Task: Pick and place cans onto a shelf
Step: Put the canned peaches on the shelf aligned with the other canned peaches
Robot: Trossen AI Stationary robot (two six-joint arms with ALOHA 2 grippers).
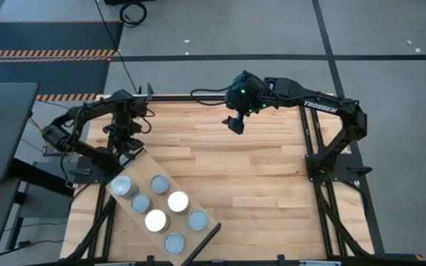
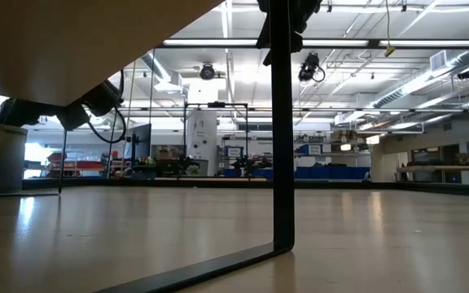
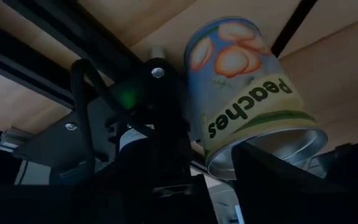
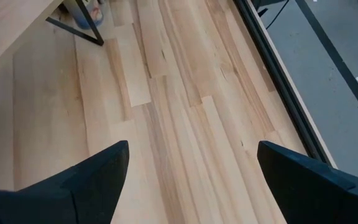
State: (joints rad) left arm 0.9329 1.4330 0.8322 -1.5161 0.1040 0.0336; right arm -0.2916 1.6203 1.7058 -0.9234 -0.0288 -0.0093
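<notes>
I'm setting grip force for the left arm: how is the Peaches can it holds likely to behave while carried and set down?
The Peaches can looks like rigid metal with a paper label, so it probably won't deform, though the label may slip a little. It sits upright on the table at the left gripper, but it could tip when released. Being round, it would likely roll if it falls on the shelf.

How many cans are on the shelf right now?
7, all on the shelf: cans at and would make 7; recounting, 7. The left gripper may hide another.
</notes>
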